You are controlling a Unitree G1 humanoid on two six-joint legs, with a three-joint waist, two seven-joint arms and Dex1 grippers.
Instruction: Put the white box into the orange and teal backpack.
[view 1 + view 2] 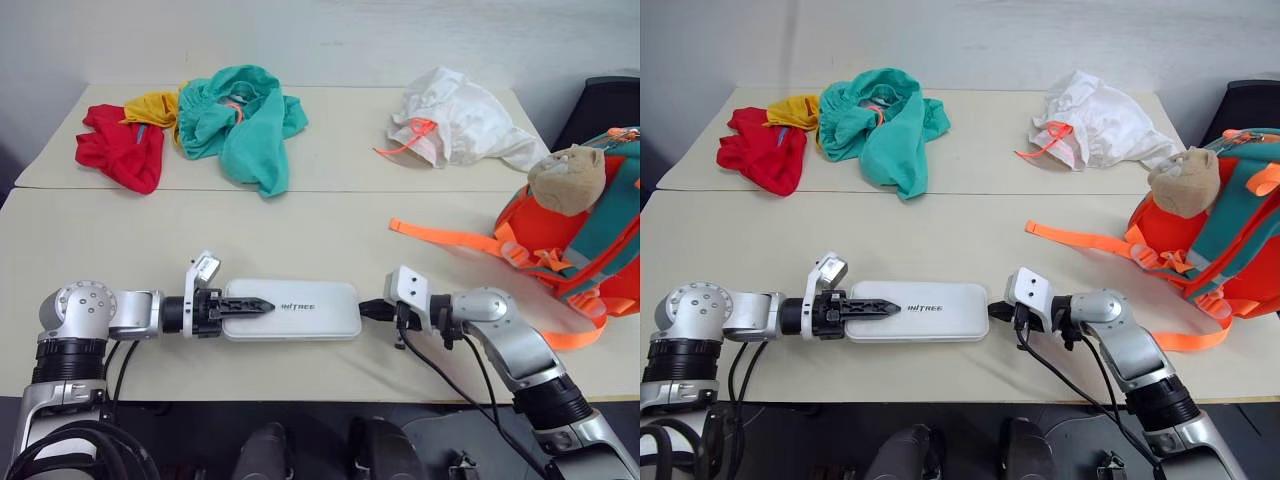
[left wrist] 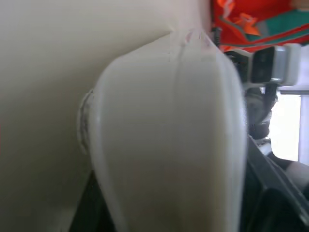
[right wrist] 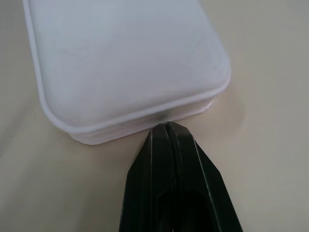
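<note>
Box (image 1: 292,309) lies flat on the near table (image 1: 330,225), long axis left to right, lettering up, between the two grippers. Left gripper (image 1: 252,306) comes in level from the box's left end; one black finger (image 1: 245,305) lies across the lid, reaching about a third of the way in. The left wrist view has the box end right up against the camera; the lower finger is hidden, so cannot tell if the jaws are clamped on the box or just straddling it. Right gripper (image 1: 366,311) sits at the opposite short end, fingers pressed fully together, their joined tip touching the box's end wall at its seam in the right wrist view; it holds nothing. Backpack (image 1: 592,232) stands at the table's right edge, well apart from the box, plush animal (image 1: 566,179) on its front, orange straps (image 1: 450,236) trailing left across the table toward the right arm. On the far table: white bag (image 1: 455,130) with orange drawstring, teal garment (image 1: 240,125), yellow cloth (image 1: 153,105), red cloth (image 1: 122,148).
</note>
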